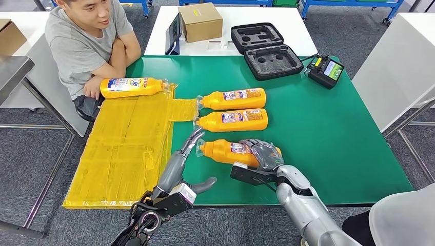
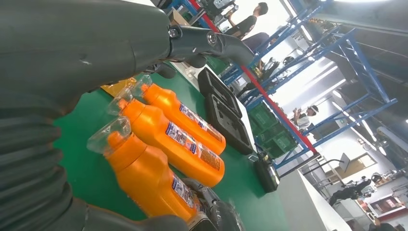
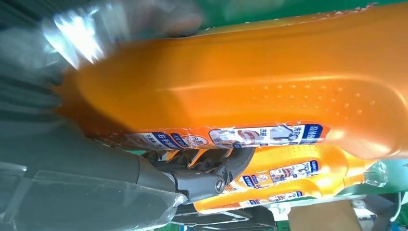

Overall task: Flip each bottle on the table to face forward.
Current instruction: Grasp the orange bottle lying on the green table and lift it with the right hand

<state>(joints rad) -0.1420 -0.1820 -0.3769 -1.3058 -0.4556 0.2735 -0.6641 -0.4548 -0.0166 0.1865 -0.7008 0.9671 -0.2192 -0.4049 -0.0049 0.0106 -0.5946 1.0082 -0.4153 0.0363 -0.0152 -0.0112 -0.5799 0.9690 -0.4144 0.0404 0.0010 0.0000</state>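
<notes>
Green bench, four orange bottles lying on their sides. Nearest bottle just below two labelled ones — right robot hand wrapped over its base end, gripping; left robot hand beside its clear cap, fingers extended, holding nothing. Best rolled slowly about its long axis, cap end steadied, clear of the neighbour. Label side mostly turned up; right fingers partly hidden behind the bottle — contact at the cap unclear.
</notes>
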